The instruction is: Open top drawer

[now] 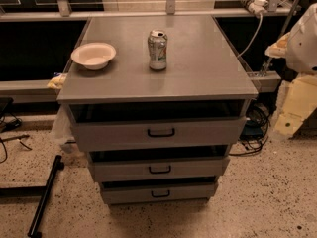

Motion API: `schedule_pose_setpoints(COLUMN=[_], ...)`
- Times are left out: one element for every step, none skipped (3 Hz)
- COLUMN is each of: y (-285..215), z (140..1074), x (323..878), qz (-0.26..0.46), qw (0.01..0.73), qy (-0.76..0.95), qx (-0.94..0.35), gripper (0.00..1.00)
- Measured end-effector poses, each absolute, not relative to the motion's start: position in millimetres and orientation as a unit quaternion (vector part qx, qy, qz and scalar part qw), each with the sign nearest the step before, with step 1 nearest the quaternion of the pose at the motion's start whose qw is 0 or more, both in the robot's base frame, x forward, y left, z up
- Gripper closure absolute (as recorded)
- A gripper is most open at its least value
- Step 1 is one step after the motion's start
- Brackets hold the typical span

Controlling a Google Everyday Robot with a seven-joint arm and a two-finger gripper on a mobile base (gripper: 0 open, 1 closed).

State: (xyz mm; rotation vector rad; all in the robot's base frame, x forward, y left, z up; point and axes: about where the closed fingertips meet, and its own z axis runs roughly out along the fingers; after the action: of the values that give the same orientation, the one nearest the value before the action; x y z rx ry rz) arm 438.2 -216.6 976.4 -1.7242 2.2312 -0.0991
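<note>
Three grey drawer fronts stack beneath the cabinet top. The top drawer is the widest and uppermost, directly under the top's front edge, with a dark gap above its front. Its handle, a black loop, sits at the centre of the front with its long axis horizontal.

The gripper is at the right edge of the view, about level with the cabinet top and beyond its right side, well apart from the drawer. No object is seen in it and it touches nothing visible. The gripper is fully open.

Governing relation: from the gripper, the handle lies toward the left of the view and well below, on the face turned to the camera.

Judgement: the gripper has to descend, travel across to the centre line of the front, and meet the horizontal bar head-on before any pull. The pull runs straight out from the front, toward the camera.

A bowl and a can stand on the top, away from that path
</note>
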Motion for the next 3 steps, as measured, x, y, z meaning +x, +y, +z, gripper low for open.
schedule_pose_setpoints(y=[-217, -213, -203], z=[976, 968, 943], x=[438, 439, 439], qz=[-0.035, -0.038, -0.041], qw=[0.159, 0.177, 0.198], qy=[0.781, 0.775, 0.763], qx=[-0.603, -0.605, -0.614], gripper=[0.00, 0.00, 0.00])
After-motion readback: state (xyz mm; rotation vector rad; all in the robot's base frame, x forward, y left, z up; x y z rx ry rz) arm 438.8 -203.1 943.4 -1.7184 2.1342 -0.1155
